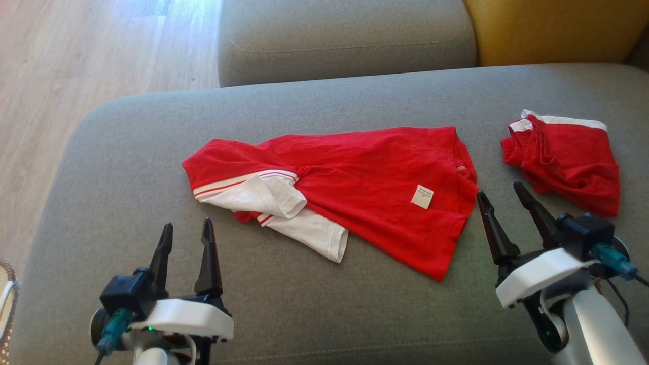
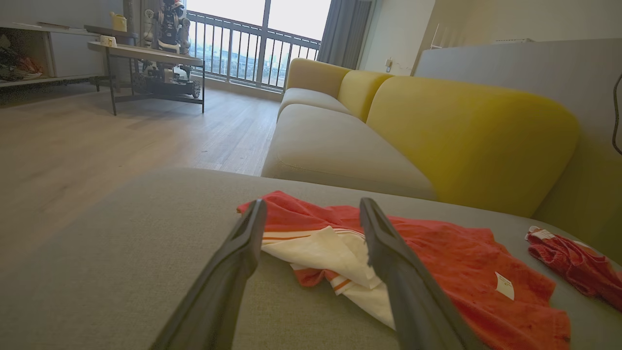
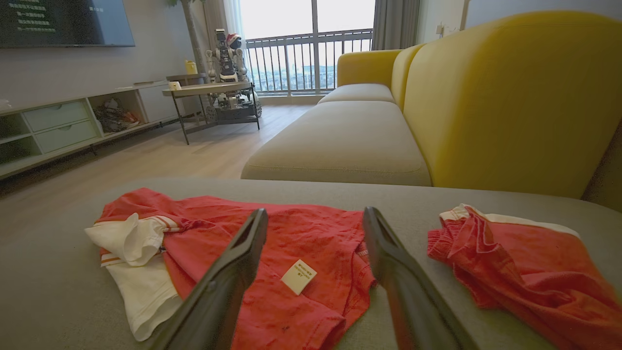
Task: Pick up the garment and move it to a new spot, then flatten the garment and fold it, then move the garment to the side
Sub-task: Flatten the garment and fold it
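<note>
Head view: crumpled red cotton shirt with white striped sleeves (image 1: 365, 187), lying centrally on grey fabric sofa seat (image 1: 304, 304). Left pincer (image 1: 187, 224): fingers apart, empty, near the sleeves. Right pincer (image 1: 499, 189): fingers apart, empty, just beside the shirt's right edge.

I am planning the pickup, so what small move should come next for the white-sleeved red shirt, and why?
Probably advance the open left jaws onto the white sleeve of the red shirt: it lies crumpled and unheld on the grey cushion, just ahead of them.
</note>
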Controlling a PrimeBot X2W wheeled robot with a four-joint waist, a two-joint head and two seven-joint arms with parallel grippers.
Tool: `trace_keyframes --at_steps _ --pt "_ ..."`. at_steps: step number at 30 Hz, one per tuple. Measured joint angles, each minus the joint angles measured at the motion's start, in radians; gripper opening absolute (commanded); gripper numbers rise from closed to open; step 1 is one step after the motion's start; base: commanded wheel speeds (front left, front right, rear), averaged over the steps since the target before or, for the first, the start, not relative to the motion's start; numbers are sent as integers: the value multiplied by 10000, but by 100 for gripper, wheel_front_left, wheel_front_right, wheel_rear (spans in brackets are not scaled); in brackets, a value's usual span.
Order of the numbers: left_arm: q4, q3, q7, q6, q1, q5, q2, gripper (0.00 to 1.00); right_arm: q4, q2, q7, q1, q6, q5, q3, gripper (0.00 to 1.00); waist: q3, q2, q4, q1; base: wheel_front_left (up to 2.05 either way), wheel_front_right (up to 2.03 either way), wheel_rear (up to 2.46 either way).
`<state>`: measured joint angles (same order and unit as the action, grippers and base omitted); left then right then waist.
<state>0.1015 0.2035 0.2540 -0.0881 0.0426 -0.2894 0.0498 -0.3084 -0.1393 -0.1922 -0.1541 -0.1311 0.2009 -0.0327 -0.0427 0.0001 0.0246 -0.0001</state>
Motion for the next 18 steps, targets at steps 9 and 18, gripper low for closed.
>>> trace_keyframes --at_steps 9,18 --pt "144 207 0 13 -2 2 2 100 614 144 357 122 0 -230 15 100 22 0 122 0 0 0 0" --pt "311 606 2 2 0 0 4 100 -282 265 1473 215 0 -725 619 100 214 0 718 0 0 0 0"
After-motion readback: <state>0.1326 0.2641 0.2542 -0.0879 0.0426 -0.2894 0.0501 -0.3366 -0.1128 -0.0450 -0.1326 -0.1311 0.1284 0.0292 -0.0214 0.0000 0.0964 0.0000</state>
